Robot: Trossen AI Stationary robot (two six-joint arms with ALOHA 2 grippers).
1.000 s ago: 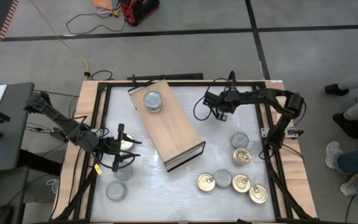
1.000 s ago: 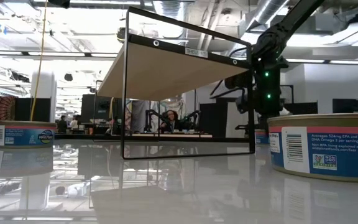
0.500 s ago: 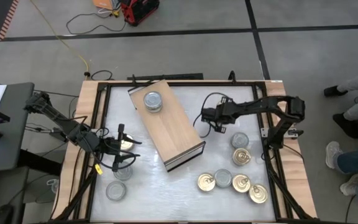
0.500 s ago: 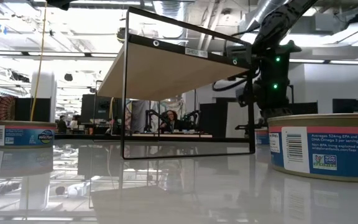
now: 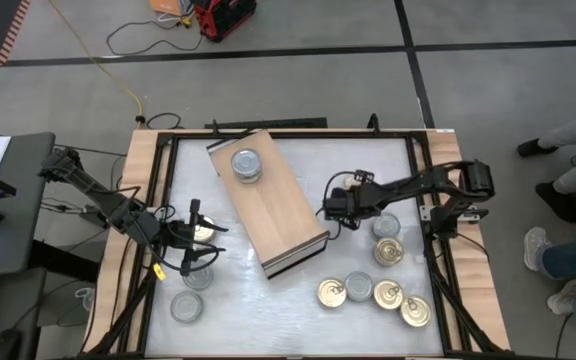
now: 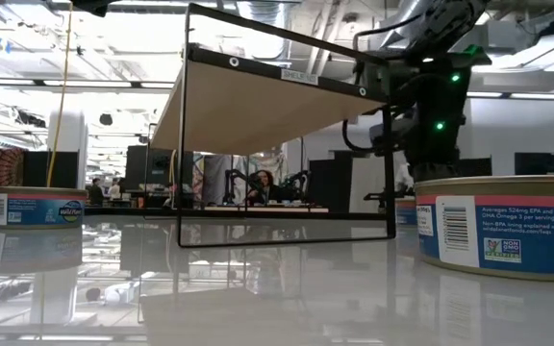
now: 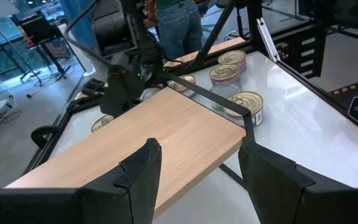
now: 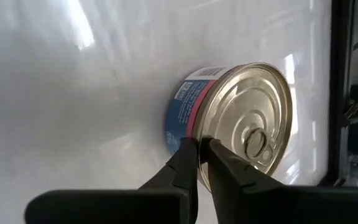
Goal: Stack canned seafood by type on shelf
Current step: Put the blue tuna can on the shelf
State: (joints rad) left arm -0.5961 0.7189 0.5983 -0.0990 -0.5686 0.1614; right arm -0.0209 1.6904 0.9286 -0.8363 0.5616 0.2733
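Note:
The shelf [image 5: 283, 215] lies slantwise mid-table, its dark-edged open end toward the near edge, with a silver-topped tin [image 5: 246, 163] on its far end. My right gripper [image 5: 330, 210] is shut, close to the shelf's right long side near that open end. Its wrist view shows a pull-tab tin [image 8: 247, 118] standing on the white tabletop just past the fingertips [image 8: 202, 142]. My left gripper [image 5: 196, 248] waits open left of the shelf, above a gold-topped tin [image 5: 203, 232]. It looks across the board [image 7: 135, 143] with nothing between its fingers. My right gripper stands beside the shelf's right long side [image 5: 314, 205], pointing steeply down. Its own body covers that spot from above, so I cannot tell whether it touches. In its wrist view the shut fingertips [image 8: 188, 152] overlap the pull-tab tin's rim [image 8: 194, 127]; whether they touch it I cannot tell.
Several tins stand at the near right: a silver one [image 5: 386, 227], a gold one [image 5: 388, 252] and a cluster [image 5: 373, 295]. Two silver tins [image 5: 190, 292] stand near left. People's legs [image 5: 568, 230] show beyond the right edge.
My right gripper has swung from the far right toward the near edge and the shelf's open end, staying low beside the board's right long side. The shelf's open end has shifted a little toward the table's left. My left arm has kept still.

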